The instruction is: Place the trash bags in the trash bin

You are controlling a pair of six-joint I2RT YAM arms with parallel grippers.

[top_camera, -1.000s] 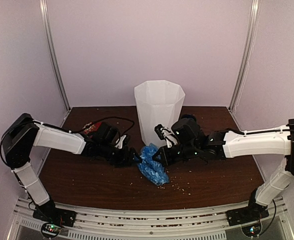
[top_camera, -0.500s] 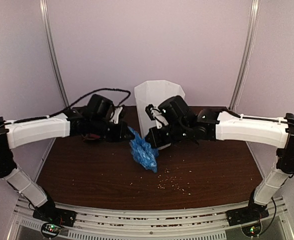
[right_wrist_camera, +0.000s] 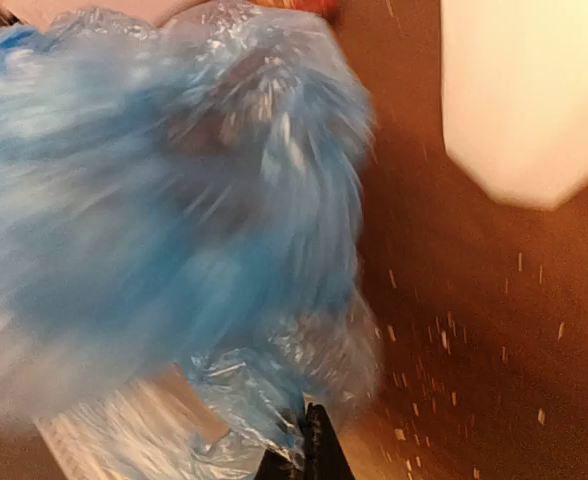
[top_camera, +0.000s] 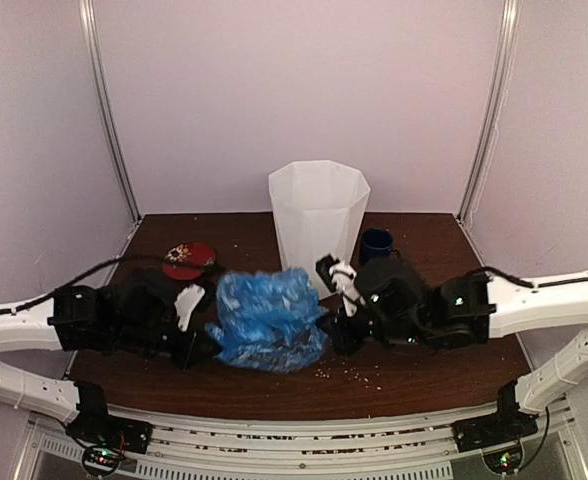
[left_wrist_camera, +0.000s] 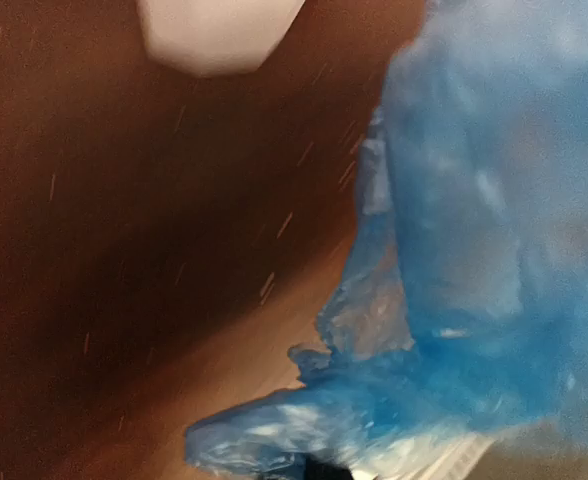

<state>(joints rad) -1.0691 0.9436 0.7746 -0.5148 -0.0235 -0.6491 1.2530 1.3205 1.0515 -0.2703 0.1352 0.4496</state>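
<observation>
Right in front of the trash bin [top_camera: 319, 215], we've got the trash bag [top_camera: 266, 320] spread wide. Our left gripper [top_camera: 206, 345] pinches its left side, our right gripper [top_camera: 330, 335] its right side.

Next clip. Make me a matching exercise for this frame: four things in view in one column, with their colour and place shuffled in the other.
Things:
1. bag
2. bin
3. mug
4. disc

Descriptions:
A. dark blue, just right of the bin
B. red, at the back on the left
C. light blue, wrinkled, in front of the bin
D. white, upright, at the back in the centre

Pairs: 1-C; 2-D; 3-A; 4-B
</observation>
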